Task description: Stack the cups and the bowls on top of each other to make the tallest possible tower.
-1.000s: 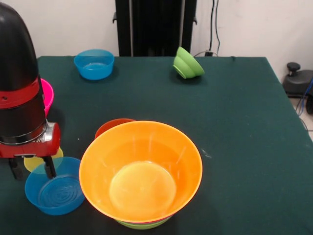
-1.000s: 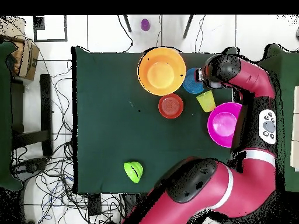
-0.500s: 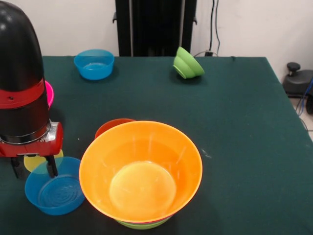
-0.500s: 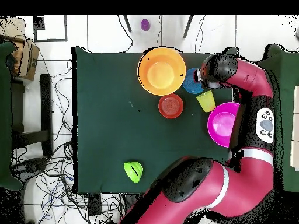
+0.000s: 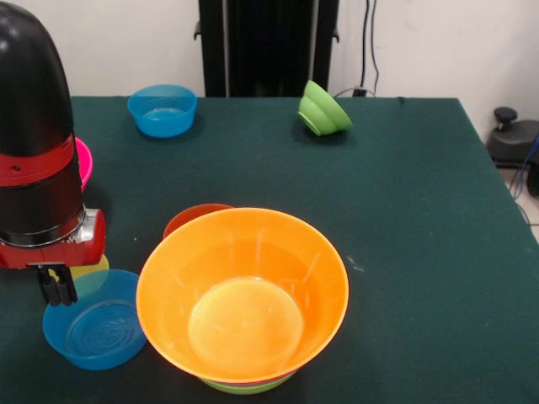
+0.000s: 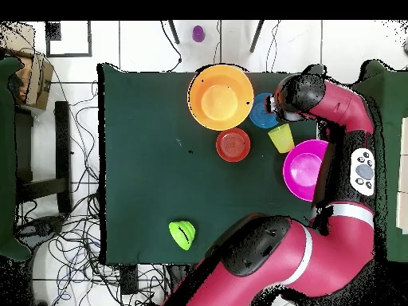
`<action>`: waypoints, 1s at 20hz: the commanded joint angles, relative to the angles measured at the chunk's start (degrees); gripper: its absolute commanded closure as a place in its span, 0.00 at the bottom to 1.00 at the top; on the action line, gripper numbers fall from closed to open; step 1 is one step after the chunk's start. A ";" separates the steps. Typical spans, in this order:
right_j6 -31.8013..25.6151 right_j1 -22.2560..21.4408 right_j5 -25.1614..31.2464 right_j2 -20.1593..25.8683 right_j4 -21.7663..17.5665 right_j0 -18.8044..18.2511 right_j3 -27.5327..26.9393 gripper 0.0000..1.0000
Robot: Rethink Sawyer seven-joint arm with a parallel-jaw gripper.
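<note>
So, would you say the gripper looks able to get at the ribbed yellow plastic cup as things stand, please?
Probably yes: the gripper hangs with its fingers together right by the ribbed yellow plastic cup, with nothing over the cup; the small blue plastic bowl sits close alongside.

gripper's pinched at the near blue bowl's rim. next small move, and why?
Probably lift straight up. The gripper looks shut on the back rim of the small translucent blue bowl, beside the wide orange bowl topping the tower, so it needs height before crossing.
</note>
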 commanded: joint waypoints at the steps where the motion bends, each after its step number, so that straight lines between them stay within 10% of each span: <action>1: -0.62 -1.32 0.16 1.97 -0.92 1.08 1.58 1.00; 20: -2.65 -7.44 4.05 2.21 1.58 -1.49 5.98 1.00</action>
